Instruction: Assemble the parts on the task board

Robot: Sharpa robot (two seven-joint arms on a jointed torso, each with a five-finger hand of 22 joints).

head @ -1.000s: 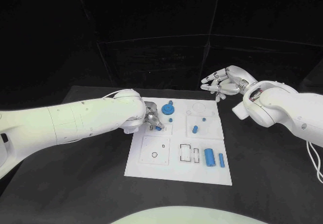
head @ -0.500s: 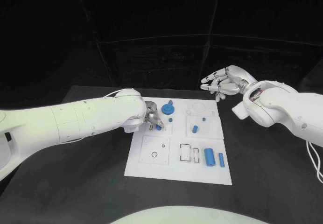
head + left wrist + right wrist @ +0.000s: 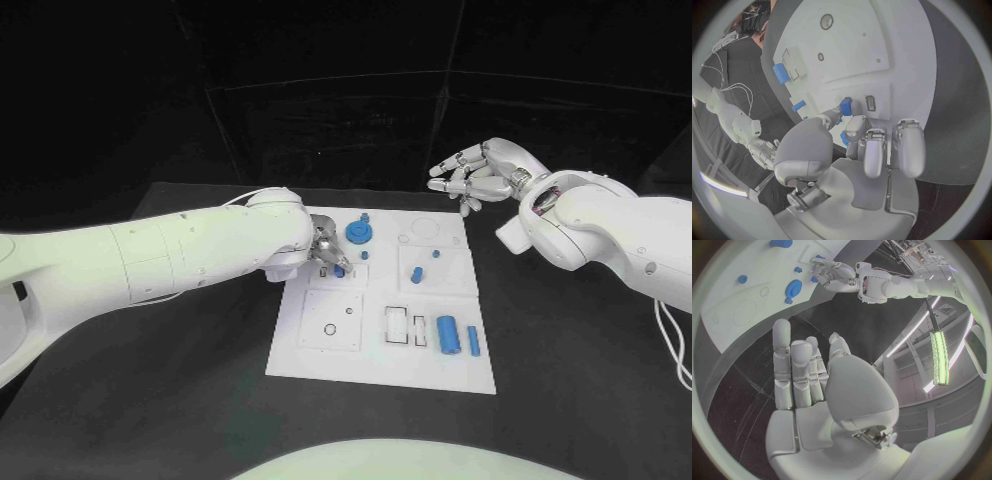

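Task board, the white plate, lies in the middle of the black worktop, and by my judgement the assembly is only partly done: several blue parts sit loose on it and a number of outlined recesses are bare. Going by size, a round blue gear-like part sits toward 12 o'clock on the board, a blue cylinder lies toward 4 o'clock with a slim blue bar just beside it, a short blue piece lies right of centre, and small blue pegs dot the upper half; the rectangular slots at about 5 o'clock and the circle outlines at 7 o'clock look unfilled, so most of the placing seems left to do. The left robot hand is down over the board's 10 o'clock area, fingers curled, pinching a small blue part between thumb and a finger right at a small rectangular recess; whether the part is seated I cannot tell. The right robot hand hangs above the worktop beyond the board's 1 o'clock corner, well apart from the parts, its fingers loosely extended side by side and holding nothing.
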